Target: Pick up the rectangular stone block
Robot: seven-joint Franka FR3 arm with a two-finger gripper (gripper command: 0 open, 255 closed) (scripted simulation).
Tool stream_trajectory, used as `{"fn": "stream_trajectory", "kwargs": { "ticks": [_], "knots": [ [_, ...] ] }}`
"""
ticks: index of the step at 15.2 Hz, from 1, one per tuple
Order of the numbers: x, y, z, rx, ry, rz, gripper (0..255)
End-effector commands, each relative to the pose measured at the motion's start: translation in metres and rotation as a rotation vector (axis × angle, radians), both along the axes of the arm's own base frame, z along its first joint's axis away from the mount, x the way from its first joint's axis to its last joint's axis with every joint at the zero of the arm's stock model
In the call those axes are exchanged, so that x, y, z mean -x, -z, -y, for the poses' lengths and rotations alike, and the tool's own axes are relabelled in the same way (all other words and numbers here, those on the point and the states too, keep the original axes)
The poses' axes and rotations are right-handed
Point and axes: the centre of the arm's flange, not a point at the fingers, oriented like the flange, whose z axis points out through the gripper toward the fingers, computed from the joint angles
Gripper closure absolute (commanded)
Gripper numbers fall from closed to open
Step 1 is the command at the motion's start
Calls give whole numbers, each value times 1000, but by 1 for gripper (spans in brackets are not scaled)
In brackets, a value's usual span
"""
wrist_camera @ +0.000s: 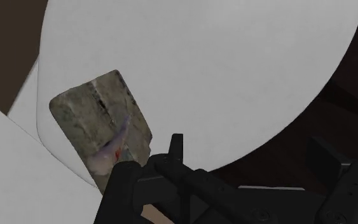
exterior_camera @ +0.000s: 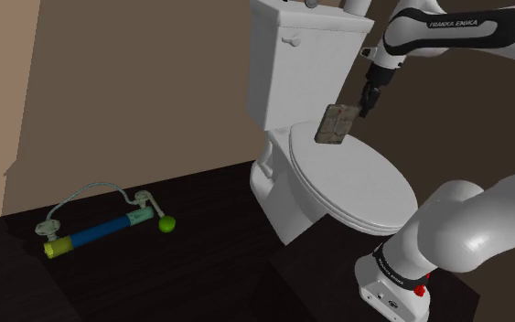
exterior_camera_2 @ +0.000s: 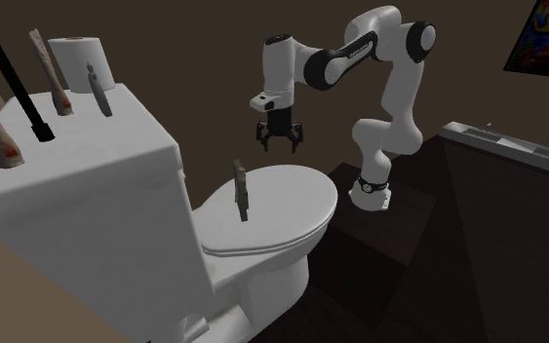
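While hanging above a closed white toilet lid, grips nothing. Shows an all-black gripper with jaws spread apart and only air between them, carried by a white arm. Places the rectangular stone block at about seven o'clock from the gripper in the second exterior view, clear of it, standing on a narrow edge on the lid, close to the white tank; cannot tell whether touching the tank. In the shoulder view, puts the block at about eight o'clock from the gripper, near but apart, mottled grey and brown, in front of the tank's lower corner. Through the wrist view, reveals the block's broad face, grey with a dark crack and a reddish streak, off to the outer side of one finger rather than between the pair. Adds, on the tank top at ten o'clock from the block in the second exterior view, a toilet paper roll. Leaves, on the dark floor at eight o'clock from the toilet in the shoulder view, a blue and yellow tube and a green ball beside it.
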Motion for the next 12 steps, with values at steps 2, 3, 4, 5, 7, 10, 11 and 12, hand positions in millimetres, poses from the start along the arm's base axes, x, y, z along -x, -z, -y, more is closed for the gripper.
{"fn": "stream_trajectory", "kwargs": {
  "ticks": [2, 3, 4, 5, 7, 10, 11, 12],
  "knots": [
    [-30, 14, 24, 1, -99, 9, 0],
    [-39, 19, 31, 1, -130, 12, 0],
    [-49, 23, 39, 0, -161, 15, 0],
    [-58, 27, 46, 0, -192, 18, 0],
    [-78, 36, 60, -1, -254, 24, 0],
    [-110, 49, 78, -3, -346, 33, 0],
    [-113, 50, 79, -3, -355, 34, 0],
    [-113, 56, 79, -3, -355, 34, 0]
  ]
}}
